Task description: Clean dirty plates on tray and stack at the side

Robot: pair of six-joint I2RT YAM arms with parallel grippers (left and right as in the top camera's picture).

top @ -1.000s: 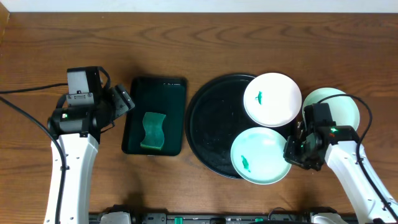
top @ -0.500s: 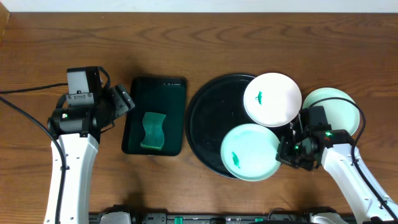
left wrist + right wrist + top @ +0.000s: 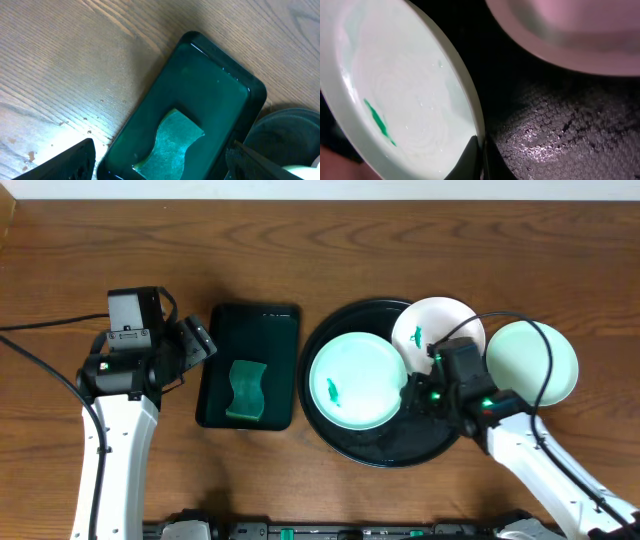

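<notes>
Plate in hand: a pale mint-green plate [image 3: 355,380] carrying a small dark green smear [image 3: 331,391]; it is seen well inside the black round tray [image 3: 385,457], left of centre, and is held by its right rim.
Right arm: the right gripper [image 3: 409,393] is pinched tight on that rim; in the wrist view the plate's thin edge is caught between the fingertips [image 3: 470,157], with the tray's wet black floor just beside them.
Change: a second ago this plate was overhanging the tray's lower right rim; it has since been drawn up and leftwards across the tray, and the arm has been carried in over the tray with it; the jaws were brought fully together in the same interval.
Other plates: the white plate [image 3: 447,330], also smeared, has not been moved and overlaps the tray's upper right rim; a second mint-green plate [image 3: 540,365] lies on the wooden table [image 3: 300,260] just right of the tray, and no smear can be made out on it.
Left arm: the left gripper [image 3: 198,340] is spread wide with nothing held; it is parked beside the dark green rectangular tray [image 3: 250,325], where the green sponge [image 3: 246,390] lies untouched; nothing here has been altered.
Meaning: the plate is judged to have been brought nearer the sponge side for wiping; no cleaning is shown yet, since the smear remains; two smeared plates are left to be done.
</notes>
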